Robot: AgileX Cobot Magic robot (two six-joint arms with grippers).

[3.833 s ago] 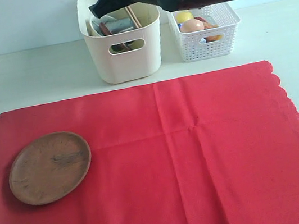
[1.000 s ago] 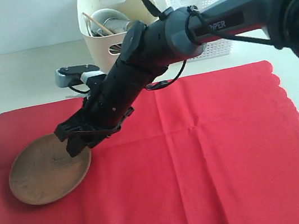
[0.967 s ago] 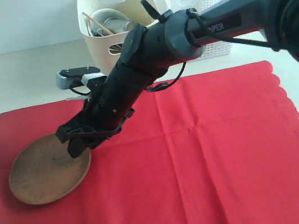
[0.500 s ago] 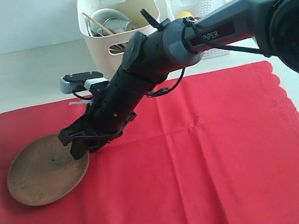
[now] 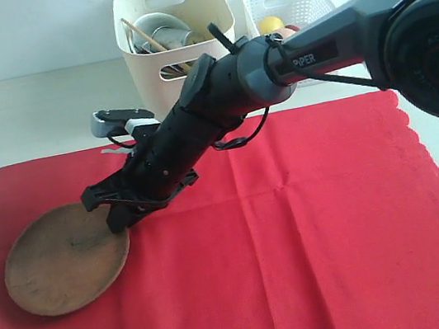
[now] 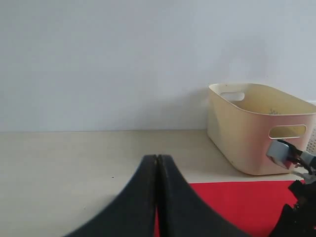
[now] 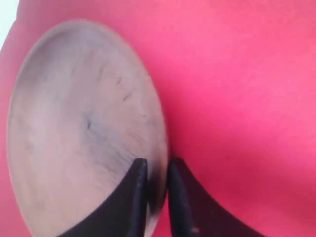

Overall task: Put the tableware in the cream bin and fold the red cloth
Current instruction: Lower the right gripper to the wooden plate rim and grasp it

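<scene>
The round brown wooden plate [image 5: 65, 257] lies on the left part of the red cloth [image 5: 296, 227], its right rim tipped up. My right gripper [image 5: 116, 217] reaches across from the right and is shut on that rim; in the right wrist view one finger lies inside the plate [image 7: 74, 123] and one outside, right gripper [image 7: 157, 168]. The cream bin [image 5: 175, 42] stands behind the cloth with a steel cup [image 5: 150, 30] and chopsticks [image 5: 144, 33] inside. My left gripper [image 6: 157, 163] is shut on nothing, over the table left of the cream bin [image 6: 256, 128].
A white lattice basket [image 5: 293, 11] with a lemon [image 5: 269, 24] stands right of the cream bin. The red cloth [image 6: 237, 205] has a scalloped right edge near the table's right side. Bare pale table [image 5: 29, 119] lies behind the cloth.
The right gripper has shut on the plate's right rim. The plate has tilted and slid a little toward the left front.
</scene>
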